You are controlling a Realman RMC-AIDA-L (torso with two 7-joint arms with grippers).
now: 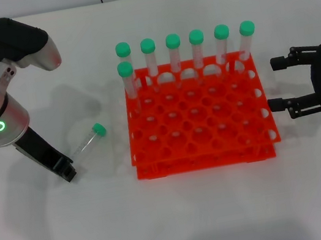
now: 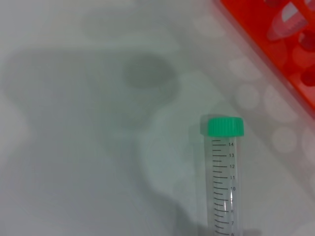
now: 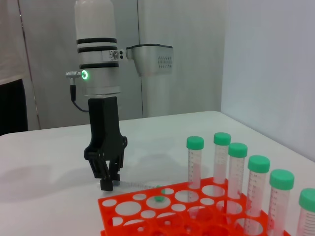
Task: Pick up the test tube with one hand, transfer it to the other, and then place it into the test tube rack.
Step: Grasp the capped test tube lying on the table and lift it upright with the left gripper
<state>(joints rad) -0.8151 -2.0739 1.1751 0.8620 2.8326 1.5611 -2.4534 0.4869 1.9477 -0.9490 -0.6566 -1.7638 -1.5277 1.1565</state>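
Observation:
The test tube (image 1: 87, 142) lies flat on the white table left of the test tube rack (image 1: 204, 157), its green cap (image 1: 99, 129) pointing at the rack. My left gripper (image 1: 68, 170) reaches down to the table at the tube's bottom end and is still closing on it. In the right wrist view, that gripper (image 3: 107, 184) stands behind the rack (image 3: 147, 216) with its tips drawing together. The left wrist view shows the tube (image 2: 224, 182) and a rack corner (image 2: 275, 39). My right gripper (image 1: 271, 85) hovers open just right of the rack, holding nothing.
Several green-capped tubes (image 1: 197, 48) stand upright along the rack's back row, with one more (image 1: 126, 79) in the second row at the left. The same tubes (image 3: 256, 182) appear close in the right wrist view. Bare white table surrounds the rack.

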